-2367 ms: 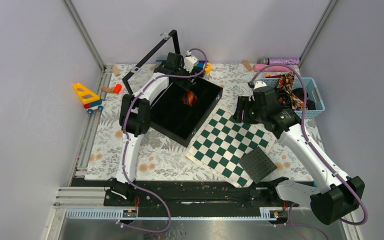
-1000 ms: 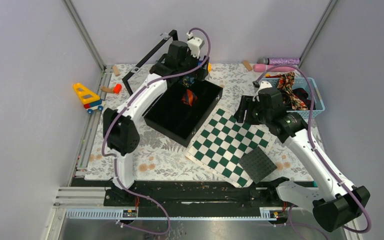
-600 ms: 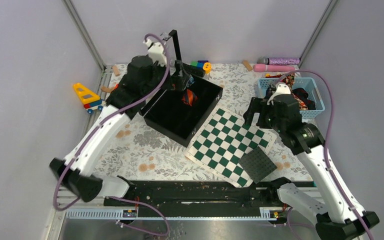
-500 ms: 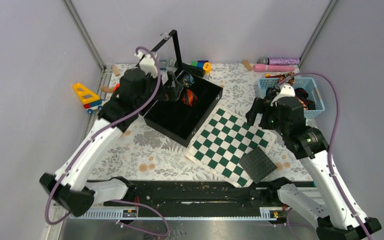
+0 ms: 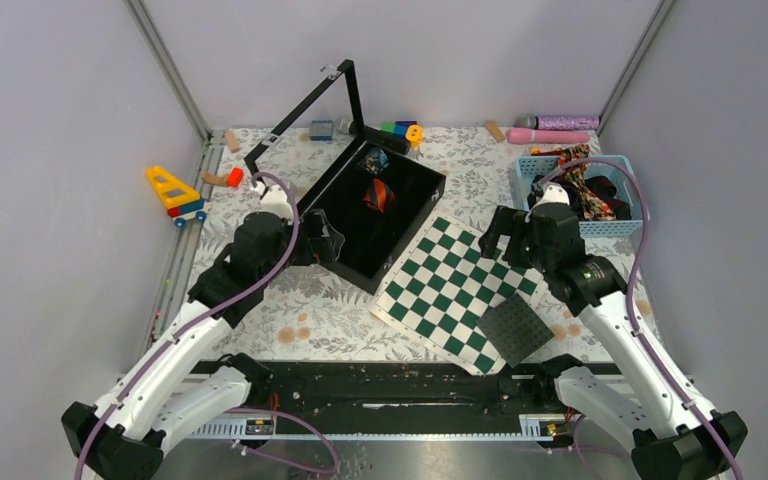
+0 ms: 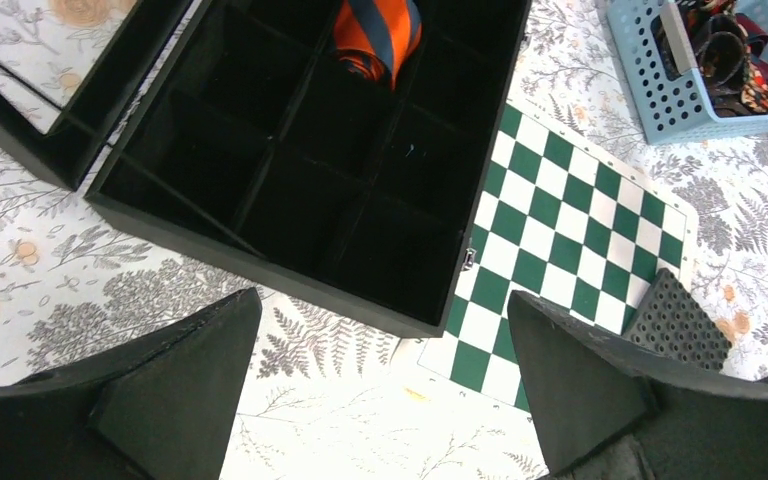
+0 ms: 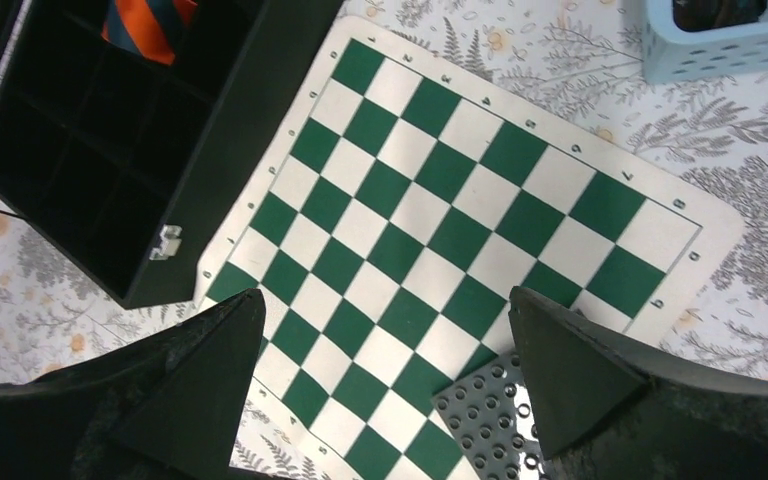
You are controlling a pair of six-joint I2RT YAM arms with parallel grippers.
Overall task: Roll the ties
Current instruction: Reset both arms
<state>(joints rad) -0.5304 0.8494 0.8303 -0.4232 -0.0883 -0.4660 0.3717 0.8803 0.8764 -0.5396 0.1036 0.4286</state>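
Beyond the left gripper [image 6: 380, 400], whose jaws stand wide apart with nothing between them, sits one black compartment box [image 6: 260, 255] holding two rolled ties. One is a striped tie [image 6: 375, 35], orange and navy, wound into a compact coil in a compartment on the side far from the jaws. The other is a dark floral tie [image 5: 373, 160], one compartment farther off. More loose ties [image 5: 585, 180] lie tangled in one blue basket [image 5: 620, 226]; their number cannot be told. The left arm is held high, its wrist aimed at the box's near wall. The right gripper [image 7: 380, 390], jaws equally wide and empty, hangs over one chequered board [image 7: 440, 260]. The box is to its left and the basket ahead to its right, with the arm stretched forward.
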